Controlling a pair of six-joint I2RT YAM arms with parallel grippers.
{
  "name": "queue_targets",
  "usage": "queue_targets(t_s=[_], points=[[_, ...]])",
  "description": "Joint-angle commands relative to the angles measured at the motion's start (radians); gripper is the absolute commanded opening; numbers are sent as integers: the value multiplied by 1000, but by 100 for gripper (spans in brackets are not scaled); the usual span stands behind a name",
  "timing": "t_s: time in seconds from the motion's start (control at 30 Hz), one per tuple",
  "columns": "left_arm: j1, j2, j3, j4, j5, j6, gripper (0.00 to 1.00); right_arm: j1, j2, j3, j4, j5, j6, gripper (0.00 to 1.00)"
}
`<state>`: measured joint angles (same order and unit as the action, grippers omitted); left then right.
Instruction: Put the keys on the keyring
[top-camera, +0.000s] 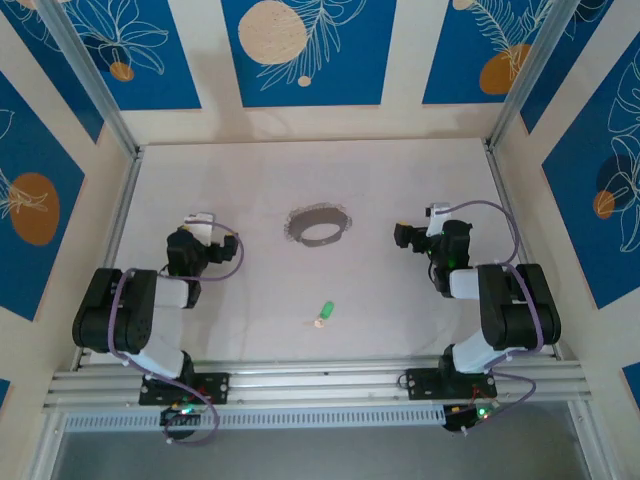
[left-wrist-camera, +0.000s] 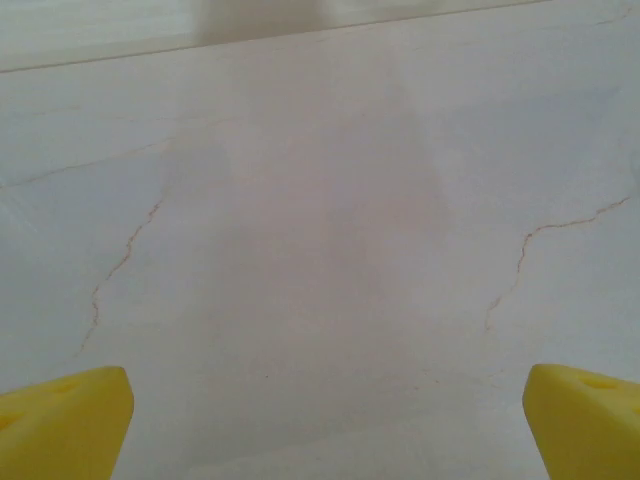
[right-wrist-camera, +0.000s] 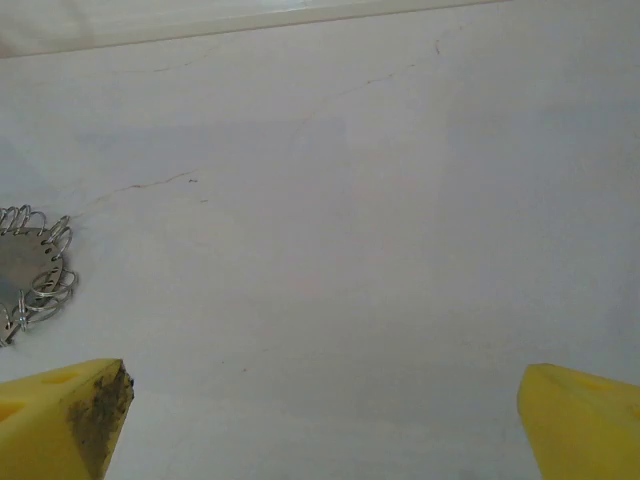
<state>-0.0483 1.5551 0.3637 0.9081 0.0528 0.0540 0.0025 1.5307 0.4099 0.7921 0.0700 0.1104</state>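
Observation:
The keyring (top-camera: 319, 224), a grey coiled oval loop, lies flat on the white table at centre back. Its coiled edge (right-wrist-camera: 50, 275) shows at the left border of the right wrist view. The key (top-camera: 324, 313), tiny with a green head and pale shank, lies alone nearer the front, below the loop. My left gripper (top-camera: 200, 222) rests left of the loop, open (left-wrist-camera: 325, 400), its yellow fingers (left-wrist-camera: 70, 420) wide apart over bare table. My right gripper (top-camera: 437, 216) sits right of the loop, open (right-wrist-camera: 325, 395) with nothing between its fingers (right-wrist-camera: 75, 415).
Pale walls with blue panels and metal posts (top-camera: 95, 85) enclose the table on three sides. An aluminium rail (top-camera: 320, 385) carrying both arm bases runs along the near edge. Thin cracks (left-wrist-camera: 120, 265) mark the tabletop.

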Motion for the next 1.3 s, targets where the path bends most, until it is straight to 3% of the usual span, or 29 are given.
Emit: queue_targets(t_s=[0.0, 0.73, 0.83, 0.93, 1.13, 1.27], points=[[13, 3, 21, 0, 18, -9, 100, -4, -7, 9, 9, -15, -19, 99], [11, 2, 23, -4, 14, -9, 100, -13, -10, 9, 10, -33, -14, 100], [11, -10, 22, -11, 14, -9, 100, 1, -83, 84, -173, 0, -18, 93], [11, -74, 59, -134, -18, -21, 100, 1, -177, 173, -394, 19, 22, 92], [11, -214, 169, -390, -35, -25, 100, -25, -266, 357, -751, -58, 207, 92], [10, -291, 258, -532, 5, -117, 100, -6, -281, 416, -867, -127, 261, 91]])
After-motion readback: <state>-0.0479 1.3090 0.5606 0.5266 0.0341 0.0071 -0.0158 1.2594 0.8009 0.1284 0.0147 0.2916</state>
